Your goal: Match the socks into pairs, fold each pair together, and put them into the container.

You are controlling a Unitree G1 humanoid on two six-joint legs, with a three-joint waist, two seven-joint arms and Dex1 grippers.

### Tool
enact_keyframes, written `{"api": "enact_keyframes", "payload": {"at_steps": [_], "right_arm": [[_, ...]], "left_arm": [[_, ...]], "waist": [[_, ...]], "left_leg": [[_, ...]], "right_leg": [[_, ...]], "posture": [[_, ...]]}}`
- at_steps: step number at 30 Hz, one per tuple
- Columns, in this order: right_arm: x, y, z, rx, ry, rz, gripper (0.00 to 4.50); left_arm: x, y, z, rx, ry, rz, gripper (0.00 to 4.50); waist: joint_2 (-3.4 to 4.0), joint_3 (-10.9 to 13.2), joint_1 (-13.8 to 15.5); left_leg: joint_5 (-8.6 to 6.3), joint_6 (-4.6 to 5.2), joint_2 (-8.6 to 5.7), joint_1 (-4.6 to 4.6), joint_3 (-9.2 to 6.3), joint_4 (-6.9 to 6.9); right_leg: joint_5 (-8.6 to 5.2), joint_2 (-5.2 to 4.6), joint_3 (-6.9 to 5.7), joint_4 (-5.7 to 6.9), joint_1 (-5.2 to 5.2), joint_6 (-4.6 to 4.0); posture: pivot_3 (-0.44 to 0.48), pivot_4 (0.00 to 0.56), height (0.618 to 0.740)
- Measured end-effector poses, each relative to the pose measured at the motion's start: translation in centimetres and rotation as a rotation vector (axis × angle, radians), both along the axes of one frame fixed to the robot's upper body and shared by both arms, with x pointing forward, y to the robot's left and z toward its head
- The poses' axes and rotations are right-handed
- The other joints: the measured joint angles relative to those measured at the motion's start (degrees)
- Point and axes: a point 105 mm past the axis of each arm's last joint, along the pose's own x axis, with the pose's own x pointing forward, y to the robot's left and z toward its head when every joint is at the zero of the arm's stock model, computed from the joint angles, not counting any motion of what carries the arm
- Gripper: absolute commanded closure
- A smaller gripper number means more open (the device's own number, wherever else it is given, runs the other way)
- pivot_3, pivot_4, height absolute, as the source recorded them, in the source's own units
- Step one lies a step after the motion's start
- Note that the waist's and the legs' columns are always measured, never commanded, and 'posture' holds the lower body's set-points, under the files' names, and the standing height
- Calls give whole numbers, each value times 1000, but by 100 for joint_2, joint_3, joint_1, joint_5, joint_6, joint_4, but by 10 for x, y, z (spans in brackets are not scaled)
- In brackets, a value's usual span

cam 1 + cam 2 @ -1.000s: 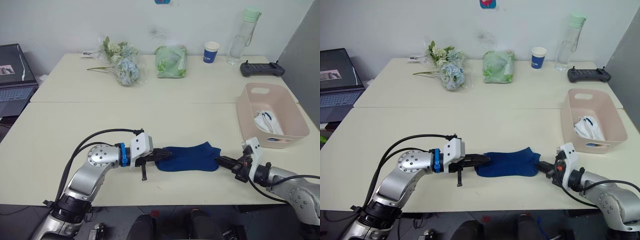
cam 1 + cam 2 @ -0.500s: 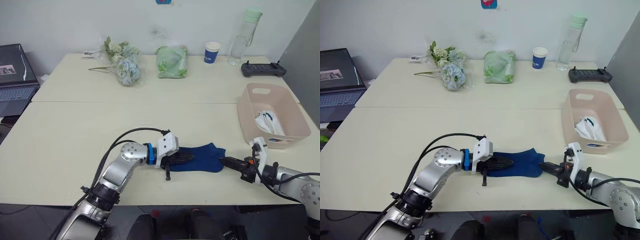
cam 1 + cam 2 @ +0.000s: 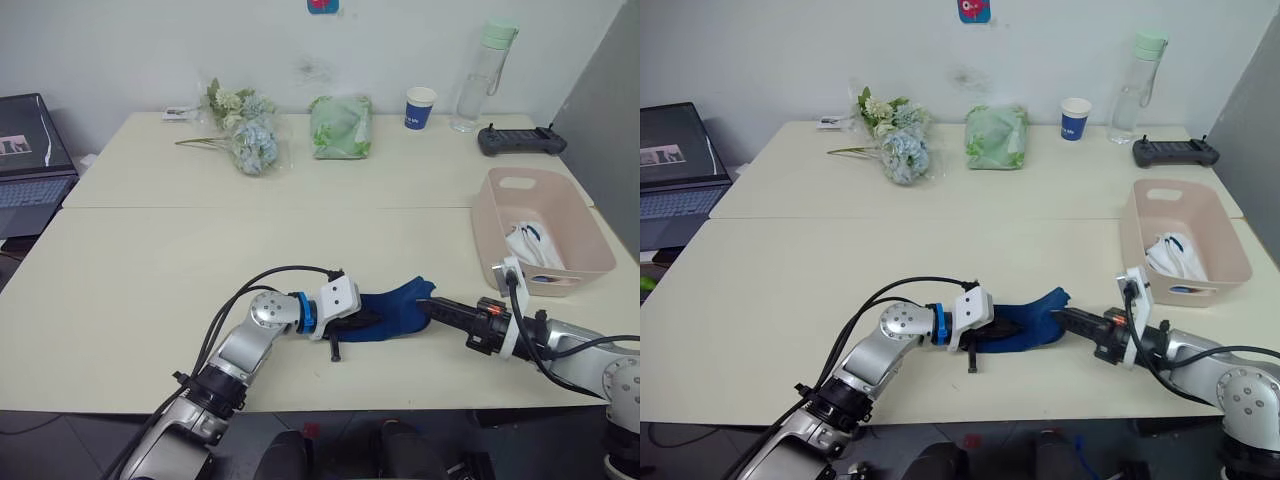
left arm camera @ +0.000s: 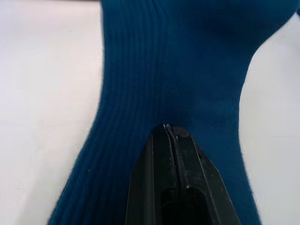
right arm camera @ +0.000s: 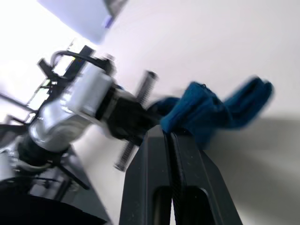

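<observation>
A dark navy sock (image 3: 392,312) lies near the table's front edge, mostly flat, with its right end lifted a little. My left gripper (image 3: 362,320) is shut, pressing down on the sock's left part; the ribbed fabric (image 4: 168,70) spreads away from its fingertips (image 4: 165,140). My right gripper (image 3: 426,306) is shut on the sock's right end, and the held fabric (image 5: 206,110) bulges just past its fingertips. The pale pink container (image 3: 545,180) stands at the right, with white socks with navy parts (image 3: 527,245) inside it.
At the back of the table are a bunch of flowers (image 3: 245,130), a green cloth bundle (image 3: 340,125), a blue paper cup (image 3: 420,107), a clear bottle (image 3: 478,80) and a black controller (image 3: 520,140). A laptop (image 3: 30,150) stands at the far left.
My left gripper slid right along the sock, and my right gripper has come left with the sock's end. The sock is still mostly flat, its right end raised.
</observation>
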Motion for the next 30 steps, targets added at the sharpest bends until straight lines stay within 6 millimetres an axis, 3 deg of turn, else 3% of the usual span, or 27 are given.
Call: {"api": "enact_keyframes", "payload": {"at_steps": [6, 9, 12, 16, 18, 22, 25, 30], "right_arm": [[4, 33, -3, 1, 16, 99, 4490], [10, 39, -10, -29, 29, 122, 4490], [15, 45, -13, -57, 20, 149, 4490], [19, 67, -16, -66, 1, 215, 4490], [19, 79, -19, -73, 6, 261, 4490], [23, 90, -29, -123, 5, 292, 4490], [26, 91, -33, -139, 4, 297, 3813], [26, 89, -26, -114, -8, 312, 2015]], "left_arm": [[-1, 6, 4, -31, 15, 43, 4500], [-2, 25, 9, -8, 0, 77, 4500], [-8, 59, 25, 16, 22, 127, 4500], [-9, 89, 58, -31, 59, 213, 4500], [-4, 99, 74, -65, 46, 256, 4500], [0, 104, 82, -82, 34, 288, 4500], [2, 103, 83, -90, 23, 300, 4500], [2, 99, 84, -104, 25, 289, 4500]], "waist": [[1, 0, -11], [1, 0, -23], [3, 1, -38], [3, 1, -24], [2, 1, -13], [2, 1, -1], [2, 1, -1], [3, 1, -7]], "left_leg": [[0, 0, -2, -1, 1, 0], [0, 0, 3, -3, -1, -3], [0, 0, 11, -2, -5, -9], [0, 0, 5, -4, -9, -7], [0, 0, 1, -5, -10, -6], [0, -1, -3, -8, -9, -6], [0, -1, -1, -9, -12, -7], [0, -1, 1, -9, -13, -7]], "right_leg": [[0, -3, 0, 0, -2, 0], [0, -3, 1, 0, -7, 0], [-1, -2, -3, 0, -11, -1], [-1, -4, -10, -3, -8, -1], [-1, -4, -14, -5, -7, 0], [-2, -8, -19, -11, -7, 0], [-2, -14, -17, -11, -7, 0], [-1, -14, -17, -9, -8, 0]], "posture": [[0, 150, 740], [0, 150, 740], [0, 150, 740], [0, 150, 740], [0, 150, 740], [0, 150, 740], [0, 150, 740], [0, 150, 740]]}}
